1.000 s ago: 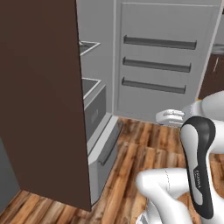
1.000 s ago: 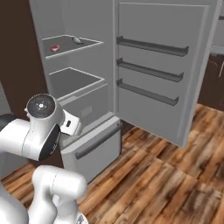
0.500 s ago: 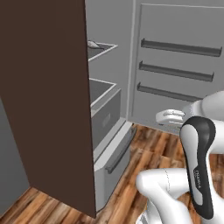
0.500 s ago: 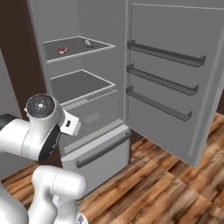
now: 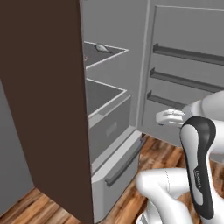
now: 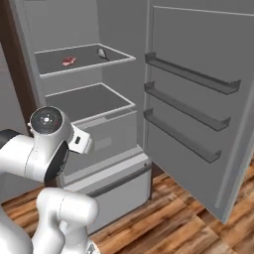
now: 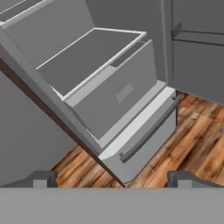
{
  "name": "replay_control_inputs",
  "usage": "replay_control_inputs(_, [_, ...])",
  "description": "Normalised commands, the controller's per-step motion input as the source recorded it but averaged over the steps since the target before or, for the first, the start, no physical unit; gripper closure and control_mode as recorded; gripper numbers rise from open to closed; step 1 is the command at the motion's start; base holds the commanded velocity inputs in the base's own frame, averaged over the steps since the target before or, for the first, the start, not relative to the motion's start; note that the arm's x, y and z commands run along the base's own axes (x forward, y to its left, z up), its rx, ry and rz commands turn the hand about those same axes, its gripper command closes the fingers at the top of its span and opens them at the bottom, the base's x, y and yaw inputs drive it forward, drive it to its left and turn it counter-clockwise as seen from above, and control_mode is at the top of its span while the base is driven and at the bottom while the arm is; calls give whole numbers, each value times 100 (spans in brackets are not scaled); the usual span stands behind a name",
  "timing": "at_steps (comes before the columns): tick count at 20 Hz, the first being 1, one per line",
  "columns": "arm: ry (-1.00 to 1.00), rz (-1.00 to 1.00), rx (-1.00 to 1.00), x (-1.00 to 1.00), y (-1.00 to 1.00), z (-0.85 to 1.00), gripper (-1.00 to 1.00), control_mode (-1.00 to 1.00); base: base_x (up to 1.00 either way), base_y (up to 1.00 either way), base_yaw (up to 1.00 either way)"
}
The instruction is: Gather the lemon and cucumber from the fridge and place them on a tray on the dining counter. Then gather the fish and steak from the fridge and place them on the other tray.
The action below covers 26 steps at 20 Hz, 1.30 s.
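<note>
The fridge (image 5: 131,39) stands open, dark grey inside with pale-edged shelves. On its upper shelf lie the red-pink steak (image 6: 68,61) and, further back, a small grey fish (image 6: 101,53); the fish (image 5: 101,48) also shows from the left. My gripper (image 5: 165,117) hangs in front of the open door at about drawer height, well below that shelf. In the hand view its fingertips (image 7: 41,178) stand wide apart, so the gripper (image 7: 113,180) is open and holds nothing. The lemon, cucumber, trays and dining counter are out of view.
The fridge door (image 6: 198,99) swings out to the right with three dark bar shelves. A dark brown panel (image 5: 43,100) flanks the fridge on the left. Below the bare middle shelf (image 7: 92,54) sit a drawer and a freezer drawer with a bar handle (image 7: 148,133). The floor is wood.
Both base views have shifted and the fridge looms larger, so the base has driven nearer. The arm keeps its pose and the gripper stays open.
</note>
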Motion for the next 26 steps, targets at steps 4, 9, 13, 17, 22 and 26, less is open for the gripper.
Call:
replay_control_inputs(4, [0,0,0,0,0,0,-100,100,54,-16,33])
replay_control_inputs(9, [0,0,0,0,0,0,-100,100,58,-14,35])
replay_control_inputs(13, [0,0,0,0,0,0,-100,100,55,-16,34])
replay_control_inputs(17, [0,0,0,0,0,0,-100,100,49,-19,33])
replay_control_inputs(22, [0,0,0,0,0,0,-100,100,39,-25,31])
replay_control_inputs(26, [0,0,0,0,0,0,-100,100,11,-36,26])
